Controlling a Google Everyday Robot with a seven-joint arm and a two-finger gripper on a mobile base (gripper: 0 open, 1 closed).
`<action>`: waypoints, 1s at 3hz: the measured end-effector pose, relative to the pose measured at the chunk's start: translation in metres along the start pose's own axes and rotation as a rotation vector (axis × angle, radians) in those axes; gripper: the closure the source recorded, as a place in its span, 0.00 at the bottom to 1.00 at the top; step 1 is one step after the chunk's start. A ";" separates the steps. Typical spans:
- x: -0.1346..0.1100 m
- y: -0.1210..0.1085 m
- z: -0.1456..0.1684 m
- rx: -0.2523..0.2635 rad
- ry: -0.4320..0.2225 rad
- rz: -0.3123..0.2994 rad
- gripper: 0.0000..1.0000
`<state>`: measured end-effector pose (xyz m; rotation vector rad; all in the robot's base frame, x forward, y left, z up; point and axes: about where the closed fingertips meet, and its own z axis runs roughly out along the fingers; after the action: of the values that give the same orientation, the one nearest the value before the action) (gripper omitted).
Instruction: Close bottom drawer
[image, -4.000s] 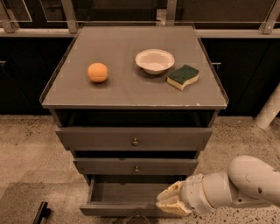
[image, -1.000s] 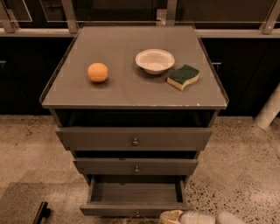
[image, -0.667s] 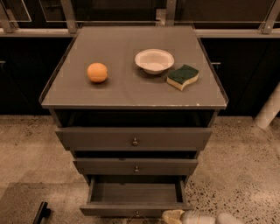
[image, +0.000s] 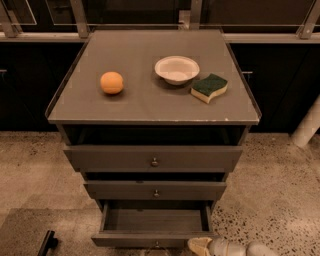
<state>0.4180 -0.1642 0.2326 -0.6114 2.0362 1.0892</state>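
The bottom drawer (image: 155, 220) is the lowest of three dark grey drawers and stands pulled out, its inside bare. Its slim front (image: 150, 241) carries a small round knob (image: 157, 244) at the frame's bottom edge. My gripper (image: 200, 245) shows as a pale tip low at the bottom right, at the drawer front's right end, with the white arm behind it. Most of the gripper is cut off by the frame edge.
The middle drawer (image: 156, 190) and top drawer (image: 154, 158) sit above, slightly out. On the cabinet top (image: 140, 105) lie an orange (image: 111, 82), a white bowl (image: 176, 69) and a green-and-yellow sponge (image: 209, 87). Speckled floor surrounds the cabinet. A white post (image: 307, 125) stands at right.
My arm has dropped from in front of the drawer's right side to the bottom edge of the view. The drawer stays pulled out as before.
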 end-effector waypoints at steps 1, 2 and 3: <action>0.010 -0.013 0.009 0.003 -0.018 0.025 1.00; 0.022 -0.030 0.016 0.006 -0.042 0.050 1.00; 0.029 -0.039 0.022 0.007 -0.055 0.065 1.00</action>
<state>0.4355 -0.1681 0.1823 -0.5088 2.0238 1.1238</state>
